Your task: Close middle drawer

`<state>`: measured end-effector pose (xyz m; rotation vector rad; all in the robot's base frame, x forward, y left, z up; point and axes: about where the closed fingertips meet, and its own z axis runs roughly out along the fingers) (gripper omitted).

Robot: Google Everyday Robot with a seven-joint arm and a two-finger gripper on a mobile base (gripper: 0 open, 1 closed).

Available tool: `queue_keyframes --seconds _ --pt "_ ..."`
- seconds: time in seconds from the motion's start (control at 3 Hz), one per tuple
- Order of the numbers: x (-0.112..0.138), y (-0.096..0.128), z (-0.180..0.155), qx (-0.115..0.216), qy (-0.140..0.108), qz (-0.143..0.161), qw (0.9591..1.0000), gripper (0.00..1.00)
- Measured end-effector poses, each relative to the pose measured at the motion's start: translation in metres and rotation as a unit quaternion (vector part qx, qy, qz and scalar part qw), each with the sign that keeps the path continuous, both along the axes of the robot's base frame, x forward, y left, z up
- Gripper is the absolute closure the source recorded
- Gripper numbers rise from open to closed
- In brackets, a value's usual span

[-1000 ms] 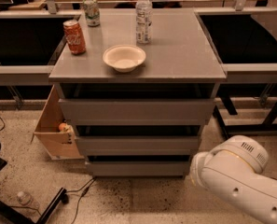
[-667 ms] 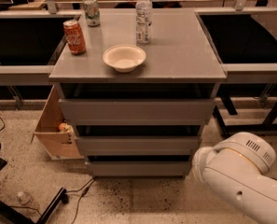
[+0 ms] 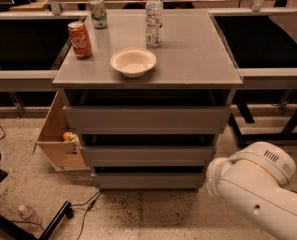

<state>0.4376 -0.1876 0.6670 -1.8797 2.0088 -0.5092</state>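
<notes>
The grey cabinet has three handleless drawer fronts stacked under its top. The middle drawer (image 3: 148, 155) shows as a flat grey front of medium width, between the wide top front (image 3: 146, 119) and the narrow bottom front (image 3: 148, 180). Its inside is hidden. Only a white arm segment (image 3: 258, 191) shows, at the lower right beside the cabinet's right side. The gripper itself is out of view.
On the cabinet top (image 3: 198, 59) stand a white bowl (image 3: 133, 62), a red can (image 3: 80, 39), a green can (image 3: 98, 12) and a clear water bottle (image 3: 154, 16). A cardboard box (image 3: 58, 139) leans at the cabinet's left. A bottle (image 3: 28, 215) and cables lie on the floor.
The white arm segment has shifted slightly up at the lower right. The drawers and the objects on top have not moved.
</notes>
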Motion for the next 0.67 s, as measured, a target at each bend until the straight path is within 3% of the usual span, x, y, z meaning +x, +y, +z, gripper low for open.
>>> queue_keyframes --seconds 0.33,0.67 --pt "0.0 0.0 0.0 0.0 0.0 0.0 1.0 0.0" --pt "0.0 0.0 0.0 0.0 0.0 0.0 1.0 0.0"
